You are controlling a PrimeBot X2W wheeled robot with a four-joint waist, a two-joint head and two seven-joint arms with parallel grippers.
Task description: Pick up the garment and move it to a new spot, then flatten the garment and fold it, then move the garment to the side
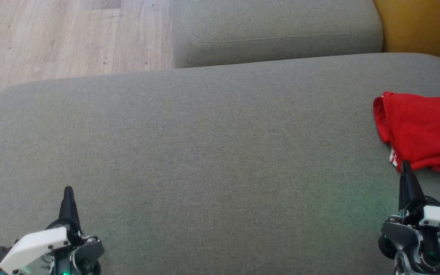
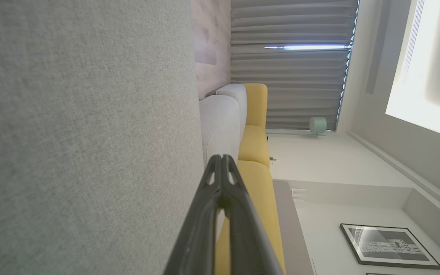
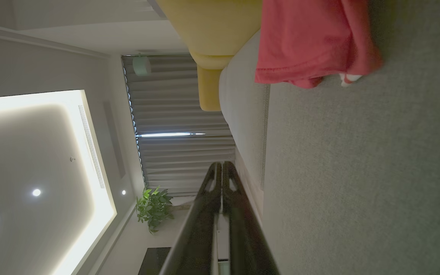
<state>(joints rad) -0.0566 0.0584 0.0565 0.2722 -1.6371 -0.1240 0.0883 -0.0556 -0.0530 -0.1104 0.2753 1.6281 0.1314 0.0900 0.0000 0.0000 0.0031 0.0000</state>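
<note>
Claws: two, both pinched fully shut, holding nothing. Of these, left claw [image 1: 68, 191] sits low over the bare grey sofa seat [image 1: 204, 152], well apart from the cloth. The right claw [image 1: 406, 168] has its tip just beside the near edge of the garment [image 1: 426, 126]; contact cannot be told.

Garment: red, in a compact layered bundle at the far right of the seat, partly cut off by the picture's edge.

Status, judged: the bundle looks folded and set aside, so the task seems at or near its end. If it is only a loose heap, then lifting, flattening, folding and moving all remain.
</note>
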